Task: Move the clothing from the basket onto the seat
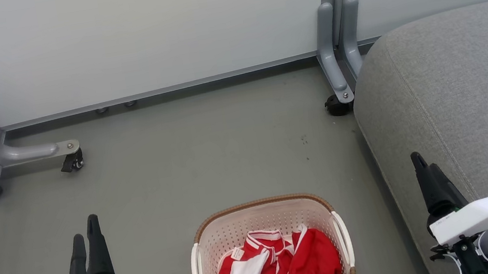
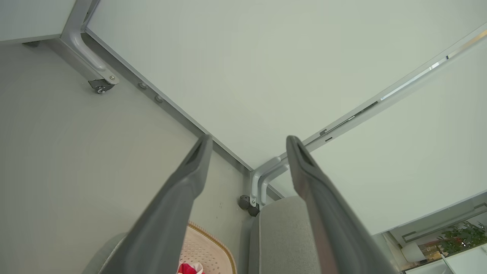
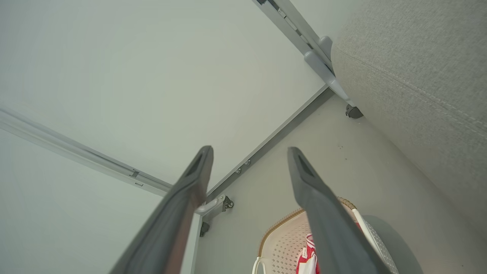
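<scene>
One basket (image 1: 221, 238), two red garments (image 1: 289, 267), one seat (image 1: 461, 88), two casters (image 1: 73, 162).

Head view: high station, facing forward and down onto the floor (image 1: 180, 166); the basket (image 1: 221, 238) sits at bottom centre, the seat (image 1: 461, 88) at right. Left wrist view: low station near the basket, sighted along the left end effector (image 2: 249, 139) up toward the partition (image 2: 247, 57) corner. Right wrist view: likewise low, sighted along the right end effector (image 3: 250, 148), seat close at upper right. All three views share basket, seat, floor and the partition's castor foot (image 1: 339, 104).
</scene>
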You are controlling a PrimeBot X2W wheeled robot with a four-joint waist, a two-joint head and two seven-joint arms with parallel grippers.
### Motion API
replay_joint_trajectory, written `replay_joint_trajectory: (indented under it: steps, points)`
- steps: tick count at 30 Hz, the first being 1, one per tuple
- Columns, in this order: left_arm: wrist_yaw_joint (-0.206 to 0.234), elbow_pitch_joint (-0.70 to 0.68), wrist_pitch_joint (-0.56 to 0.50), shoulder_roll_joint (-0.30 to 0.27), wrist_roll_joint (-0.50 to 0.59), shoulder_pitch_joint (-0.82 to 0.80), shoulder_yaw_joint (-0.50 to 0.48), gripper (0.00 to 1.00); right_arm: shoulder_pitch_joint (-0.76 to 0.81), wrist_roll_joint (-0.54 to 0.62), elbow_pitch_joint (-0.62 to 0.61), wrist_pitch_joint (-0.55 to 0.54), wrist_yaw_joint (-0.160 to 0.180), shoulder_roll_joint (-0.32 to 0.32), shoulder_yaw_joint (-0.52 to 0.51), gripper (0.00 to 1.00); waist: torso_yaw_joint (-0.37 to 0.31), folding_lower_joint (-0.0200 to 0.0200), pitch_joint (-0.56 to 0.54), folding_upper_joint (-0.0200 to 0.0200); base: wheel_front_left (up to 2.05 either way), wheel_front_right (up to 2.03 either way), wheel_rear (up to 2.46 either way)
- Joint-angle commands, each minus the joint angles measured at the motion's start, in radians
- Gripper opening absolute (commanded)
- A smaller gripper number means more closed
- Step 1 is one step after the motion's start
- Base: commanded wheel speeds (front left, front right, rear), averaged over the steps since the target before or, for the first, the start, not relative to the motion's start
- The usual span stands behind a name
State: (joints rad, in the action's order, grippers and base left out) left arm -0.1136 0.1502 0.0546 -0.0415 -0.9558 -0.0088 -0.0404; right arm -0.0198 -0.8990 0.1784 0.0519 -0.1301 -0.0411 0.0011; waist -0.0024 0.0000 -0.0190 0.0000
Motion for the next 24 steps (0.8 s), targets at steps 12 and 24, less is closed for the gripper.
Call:
replay_joint_trajectory:
  steps: [12, 24]
  points:
    - [0.006, -0.042, 0.044, -0.007, 0.2, 0.025, 0.032, 1.0, 0.023, 0.198, -0.035, 0.047, 0.0, -0.006, 0.037, 1.0, 0.0, 0.0, -0.016, 0.0, 0.0, 0.0, 0.0]
    - [0.004, -0.058, 0.079, -0.008, 0.346, 0.046, 0.068, 1.0, 0.041, 0.344, -0.045, 0.081, 0.0, -0.007, 0.06, 1.0, 0.002, 0.0, -0.03, 0.0, 0.0, 0.0, 0.0]
